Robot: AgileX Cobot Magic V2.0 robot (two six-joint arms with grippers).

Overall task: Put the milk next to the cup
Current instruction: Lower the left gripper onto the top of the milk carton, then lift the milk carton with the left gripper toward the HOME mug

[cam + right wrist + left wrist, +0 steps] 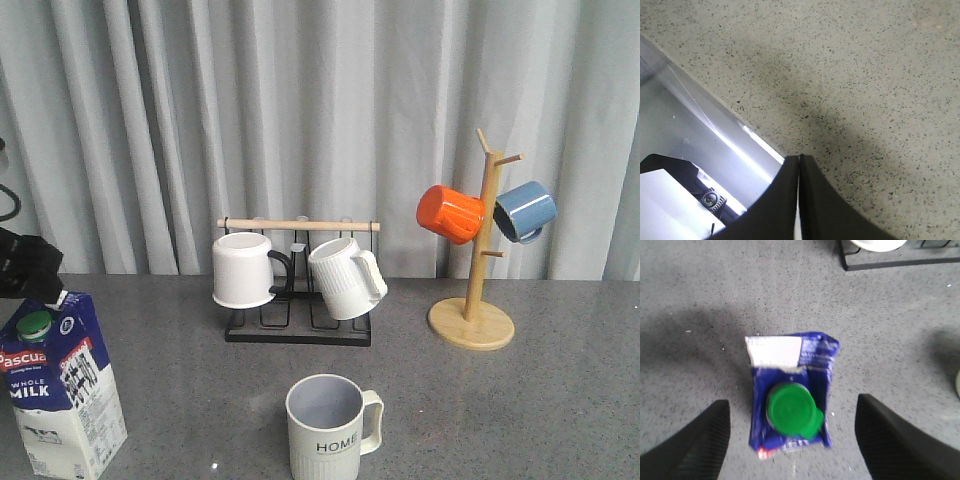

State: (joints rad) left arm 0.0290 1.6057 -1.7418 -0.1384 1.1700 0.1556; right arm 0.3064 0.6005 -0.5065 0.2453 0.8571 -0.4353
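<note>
Milk [62, 392] stands upright on table [500, 400], well apart from cup [327, 424], on robot's left side of it. Green cap [791, 409] faces up. Left gripper [790, 440] hangs above milk, jaws wide open, one finger [695, 445] on each side of carton, not touching it. Cup sits in front of black rack [298, 325] with white mug [243, 270] and ribbed jug mug [346, 277]. Right gripper [799, 200] jaws pressed together, holding nothing, away from cup.
</note>
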